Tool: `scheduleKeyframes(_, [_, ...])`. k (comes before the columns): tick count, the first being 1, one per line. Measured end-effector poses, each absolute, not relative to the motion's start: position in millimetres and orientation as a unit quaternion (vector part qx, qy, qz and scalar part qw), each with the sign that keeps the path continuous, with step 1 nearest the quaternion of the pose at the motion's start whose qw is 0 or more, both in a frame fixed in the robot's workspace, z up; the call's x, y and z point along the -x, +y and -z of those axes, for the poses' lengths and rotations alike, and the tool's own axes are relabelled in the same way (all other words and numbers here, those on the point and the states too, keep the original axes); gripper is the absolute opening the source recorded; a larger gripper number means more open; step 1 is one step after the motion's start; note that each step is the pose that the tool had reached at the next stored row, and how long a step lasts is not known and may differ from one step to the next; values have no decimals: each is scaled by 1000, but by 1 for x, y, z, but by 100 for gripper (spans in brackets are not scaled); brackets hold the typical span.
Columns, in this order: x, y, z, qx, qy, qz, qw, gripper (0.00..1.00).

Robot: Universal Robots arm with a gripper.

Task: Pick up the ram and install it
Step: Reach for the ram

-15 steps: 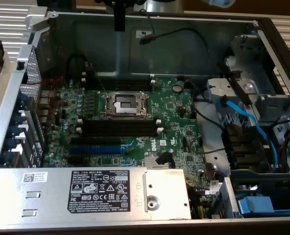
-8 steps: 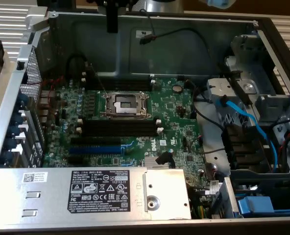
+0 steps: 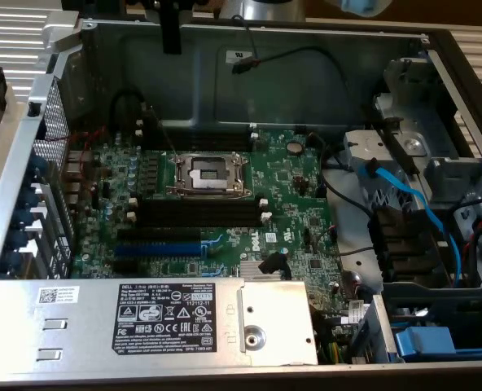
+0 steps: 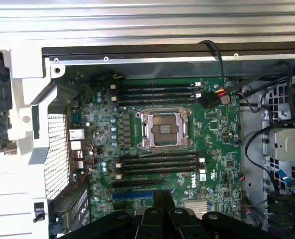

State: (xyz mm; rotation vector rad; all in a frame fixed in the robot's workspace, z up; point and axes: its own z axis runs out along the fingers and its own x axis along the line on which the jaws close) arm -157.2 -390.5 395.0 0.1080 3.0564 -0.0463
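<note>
**Black pincer (image 4: 162,214) hung above the green motherboard (image 4: 215,134), jaws drawn together.**
The dark-green ram stick is not pinched there; if lowered skewed onto the long black slots (image 4: 160,164), it could be jammed or cracked.

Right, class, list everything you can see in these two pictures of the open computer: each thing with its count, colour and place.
case: one, grey metal, open, around everything else
motherboard: one, green, on the floor of the case
processor socket: one, silver frame, middle of the motherboard
memory slots: two banks, black with white end clips, one on either side of the processor socket
blue slot: one, blue, beside the bank nearer the power supply
power supply: one, grey with a printed label, along the exterior view's lower edge
blue cable: at least one, light blue, to the exterior view's right of the motherboard
gripper: one, black, shut, above the motherboard
</note>
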Motion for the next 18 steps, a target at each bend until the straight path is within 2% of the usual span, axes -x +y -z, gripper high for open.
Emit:
scheduleKeyframes(6, [177, -390, -395, -36, 998, 15, 55, 10])
scheduleKeyframes(18, [225, -390, -395, -36, 997, 12, 68, 10])
